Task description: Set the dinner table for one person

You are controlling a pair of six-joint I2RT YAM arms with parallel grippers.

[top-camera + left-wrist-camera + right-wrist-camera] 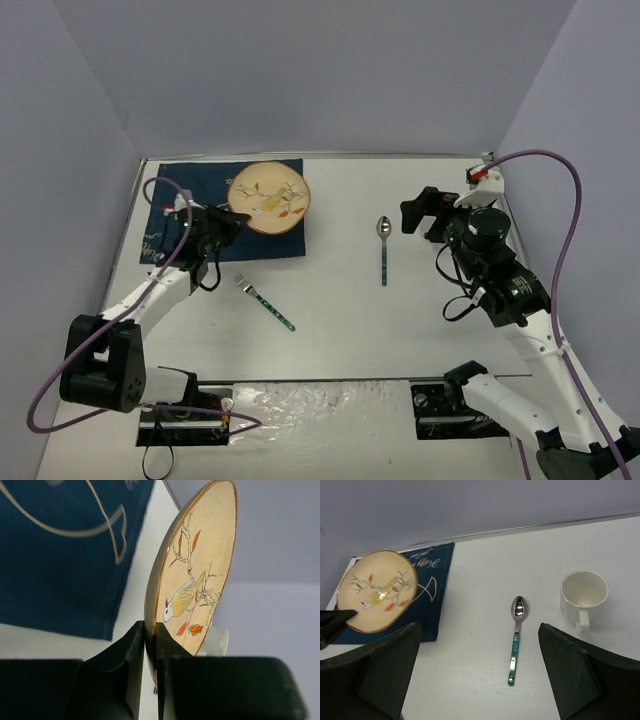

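The white dinner table (340, 320) carries a dark blue fish-print mat (190, 215) at its far left. My left gripper (232, 222) is shut on the near rim of a tan plate with a bird picture (270, 197), held over the mat's right part. In the left wrist view the jaws (150, 645) pinch the plate's edge (200, 570). A green-handled spoon (384, 250) lies mid-table and a matching fork (265, 301) lies nearer the front. My right gripper (420, 215) is open and empty; in its wrist view (477, 626) the spoon (516, 637) lies below it.
A white cup with a gold rim (584, 596) stands right of the spoon; in the top view my right gripper hides it. It also shows in the left wrist view (216, 641) behind the plate. Grey walls close the table's far and side edges.
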